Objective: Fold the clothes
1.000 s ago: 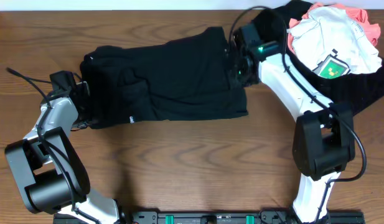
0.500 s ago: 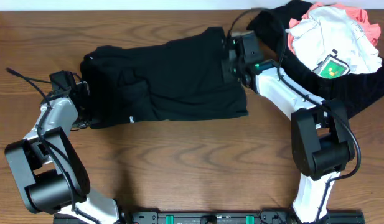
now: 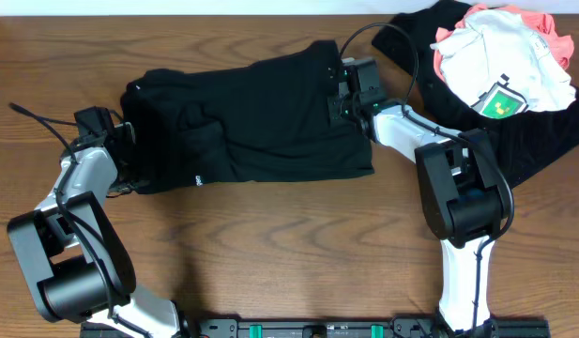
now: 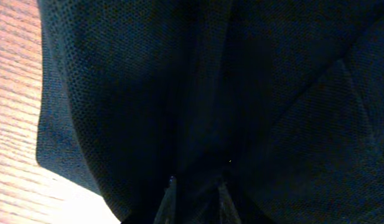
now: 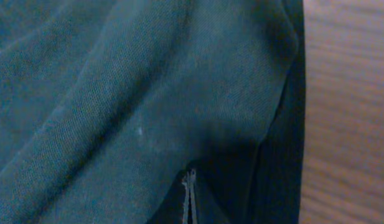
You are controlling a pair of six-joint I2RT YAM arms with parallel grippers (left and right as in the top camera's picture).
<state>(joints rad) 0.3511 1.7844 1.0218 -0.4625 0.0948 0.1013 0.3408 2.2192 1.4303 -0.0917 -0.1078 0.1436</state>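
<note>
My left gripper pinches the black shirt at its left edge, likely to anchor it. My right gripper, jaws pressed together, sits on its far right edge, probably smoothing. The shirt lies spread mid-scene on the table, with the other clothes heaped far right.

Black shirt, brown wood-grain table.

Black shirt lies roughly flat mid-table, long axis left-right, partly folded, left end bunched and wrinkled, small white lettering near its lower-left edge. Top-right corner: crumpled heap. White garment sits on top, green print facing up, coral-pink garment peeks out behind it, second black garment spreads underneath.
</note>
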